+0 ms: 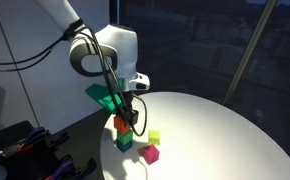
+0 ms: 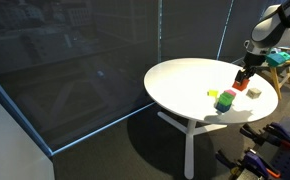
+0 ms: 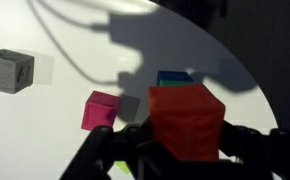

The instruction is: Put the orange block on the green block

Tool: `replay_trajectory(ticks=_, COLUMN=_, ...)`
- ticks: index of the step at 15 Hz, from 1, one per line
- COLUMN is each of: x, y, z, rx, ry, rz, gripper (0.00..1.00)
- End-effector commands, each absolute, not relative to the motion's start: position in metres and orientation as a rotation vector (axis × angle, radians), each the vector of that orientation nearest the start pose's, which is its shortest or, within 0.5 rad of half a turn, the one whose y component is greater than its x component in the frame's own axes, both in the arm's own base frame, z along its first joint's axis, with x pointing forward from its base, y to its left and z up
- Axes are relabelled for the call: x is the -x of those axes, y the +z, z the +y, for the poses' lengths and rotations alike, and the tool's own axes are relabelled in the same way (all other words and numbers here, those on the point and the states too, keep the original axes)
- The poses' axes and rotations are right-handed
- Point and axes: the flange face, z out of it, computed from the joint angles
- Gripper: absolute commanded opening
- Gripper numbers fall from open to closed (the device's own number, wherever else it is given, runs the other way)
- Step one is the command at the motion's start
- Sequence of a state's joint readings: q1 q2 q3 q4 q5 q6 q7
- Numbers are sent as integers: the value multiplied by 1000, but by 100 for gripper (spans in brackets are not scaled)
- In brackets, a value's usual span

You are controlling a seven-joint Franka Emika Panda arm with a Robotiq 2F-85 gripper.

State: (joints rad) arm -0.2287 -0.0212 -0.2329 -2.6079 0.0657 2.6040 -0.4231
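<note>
White round surface carries the green block at lower centre, and above and to one side of it the claw pinches the orange block, seemingly a light, rigid cube best gripped across opposite flat faces.

I see a round white table standing on splayed white legs. On its top, in an exterior view, a magenta-pink cube lies near the table's near edge. A paler yellow-green cube sits just behind it, not touching. In my wrist view a grey-looking block rests well apart from the pink cube, toward the left edge of the picture. Dark glass panels stand behind the table. Low beside it is dark clutter that I cannot make out.
</note>
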Motion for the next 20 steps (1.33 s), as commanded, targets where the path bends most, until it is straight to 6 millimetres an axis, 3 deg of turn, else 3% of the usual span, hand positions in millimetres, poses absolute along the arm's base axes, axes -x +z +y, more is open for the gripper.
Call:
replay_trajectory(ticks=1, x=-392, y=263, z=-188, rx=3127, ry=-102, rz=152, gripper=21)
replay_trajectory(ticks=20, x=-413, y=250, z=-193, rx=3135, ry=-96, rz=175, gripper=21)
